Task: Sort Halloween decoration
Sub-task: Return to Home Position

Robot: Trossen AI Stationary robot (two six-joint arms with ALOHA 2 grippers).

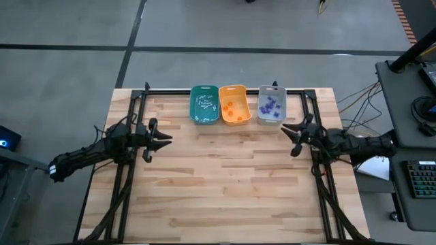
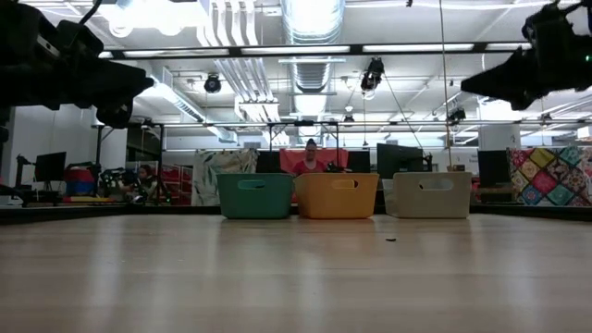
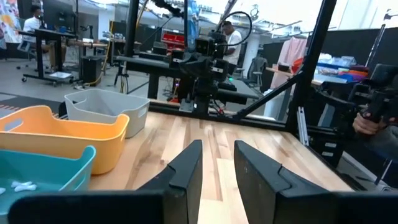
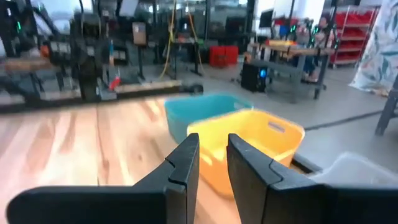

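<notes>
Wooden table (image 1: 225,184) below both arms, bare planks under each gripper.

Raised over the table's left part, the left gripper (image 1: 163,139), aimed across at the other. Fingers (image 3: 186,171) parted a little, with only wood showing through the gap.

Raised over the right part, the right gripper (image 1: 287,131), aimed back the opposite way and well apart from the left one. Fingers (image 4: 183,163) likewise slightly spread, pinching nothing.

Between the two grippers and farther toward the far edge, three bins side by side in a row. Nearest the left gripper, the teal bin (image 1: 191,105). Midway between the grippers, the orange bin (image 1: 233,87). Just beside the right gripper, the grey bin (image 1: 272,88).

Inside the teal bin, white trinkets (image 1: 204,103): thin slivers, long axes lying at mixed angles. Inside the orange bin, orange trinkets (image 1: 231,109). Inside the grey bin, purple trinkets (image 1: 271,105). Both of these sets roundish blobs from above, too small to tell long axis or heading.
</notes>
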